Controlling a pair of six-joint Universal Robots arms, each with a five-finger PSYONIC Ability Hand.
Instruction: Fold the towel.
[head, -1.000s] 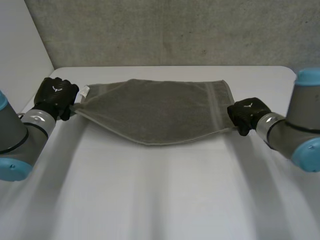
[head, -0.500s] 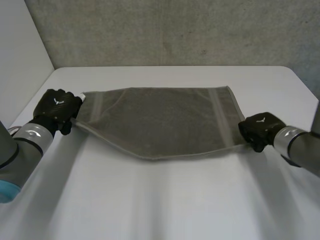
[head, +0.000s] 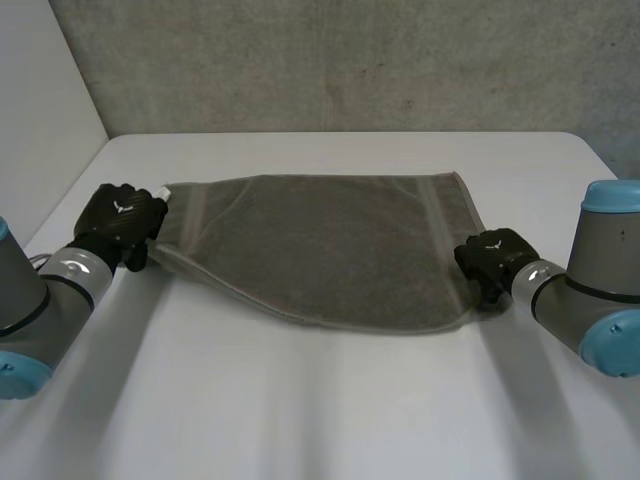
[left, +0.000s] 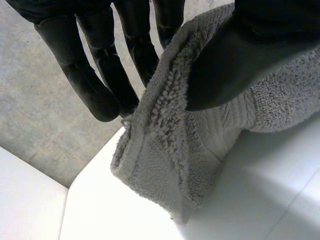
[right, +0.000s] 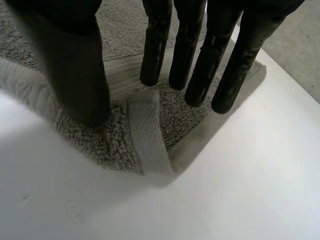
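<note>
**Towel stretched between two hands, long axis across the table**

The white table (head: 320, 410) is carrying the grey towel (head: 320, 245), which is lying spread near the table's far side. Its long axis is running from one arm to the other, its far edge is lying straight, and its near edge is sagging towards the robot in a shallow curve.

The left hand (head: 122, 218) is gripping the towel's left end at the near corner. In the left wrist view the thumb is pressing the cloth (left: 170, 165) against the fingers (left: 95, 80), which are lying close together behind the hem.

The right hand (head: 492, 262) is sitting at the right near corner. Its fingers (right: 187, 55) are standing nearly straight and slightly spread with their tips on the cloth (right: 105, 145), and the thumb is standing apart from them with a raised flap between.

The body of the towel is lying inward and away from both sets of fingers. Each hand is nearest its own end, so any fold probably depends on both corners travelling together.
</note>
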